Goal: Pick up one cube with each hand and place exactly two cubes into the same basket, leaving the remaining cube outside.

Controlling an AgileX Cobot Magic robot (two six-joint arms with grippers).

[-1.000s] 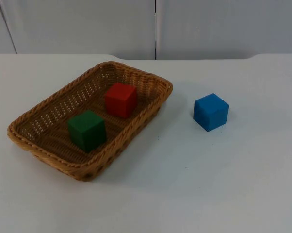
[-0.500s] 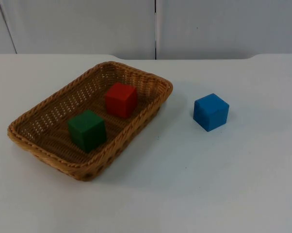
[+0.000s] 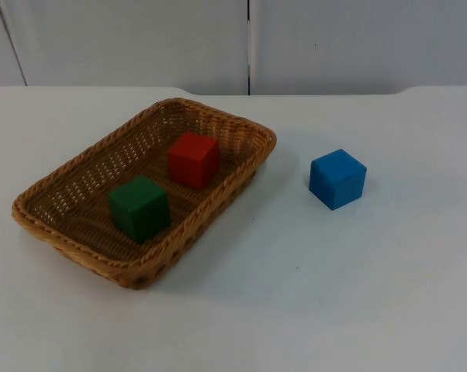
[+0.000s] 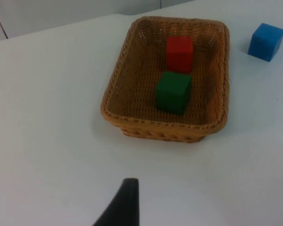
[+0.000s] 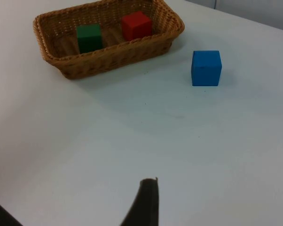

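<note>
Red wooden cube (image 3: 193, 159) and green wooden cube (image 3: 139, 208) sit inside the woven wicker basket (image 3: 241, 130), blue cube (image 3: 337, 179) outside on the white table (image 3: 334, 294). Looks done: keep both arms back, don't nudge anything. Left gripper (image 4: 125, 207) and right gripper (image 5: 146, 205) empty, left jaw opening can't tell, right jaws part open

Laboratory or robot test bench, not a home or shop. Plain white table top (image 3: 358, 310), bare of household clutter, ending at the far side against a grey partition wall (image 3: 125, 39) of flat panels with a vertical seam. Props of a staged exercise: a wicker basket (image 3: 241, 133) at left holding a red cube (image 3: 193, 159) and a green cube (image 3: 139, 208), a blue cube (image 3: 337, 179) alone at right. Even, flat indoor lighting.
</note>
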